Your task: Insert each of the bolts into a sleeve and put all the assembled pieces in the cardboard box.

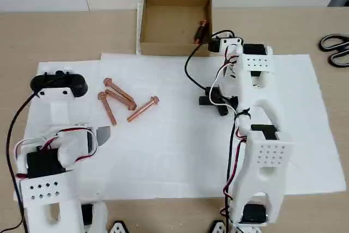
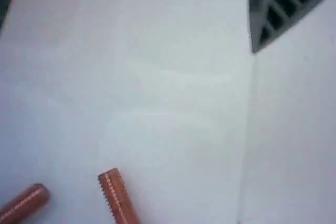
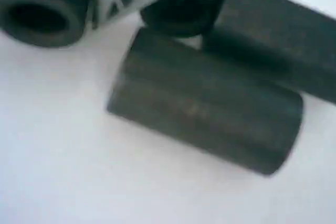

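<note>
The left gripper (image 1: 101, 134) hangs low over the white paper sheet (image 1: 174, 162) that covers the counter (image 1: 65, 36). I cannot tell whether it is spread or pressed together. 4 copper bolts (image 1: 126, 102) lie loose on the sheet just ahead of it, on the side toward the cardboard box (image 1: 146, 23), crossing and touching one another in a rough fan. In the left wrist view, 2 bolt ends, a threaded tip (image 2: 116, 195) and a smooth end (image 2: 25, 203), lie near this gripper on bare paper, apart from each other.

The right gripper (image 1: 221, 95) is down among the black sleeves (image 1: 214, 102). Its state cannot be told either. In the right wrist view, 1 sleeve (image 3: 205, 108) lies on its side right under the gripper, a second (image 3: 278, 35) lies just beside it, and 2 more (image 3: 37, 14) show their open bores close against the gripper's ribbed grey part.

Beyond the right gripper the cardboard box stands open on the counter, with 1 assembled piece (image 1: 202, 31) leaning at its wall on that gripper's side. Scissors (image 1: 335, 48) lie on the counter, well apart from both grippers.
</note>
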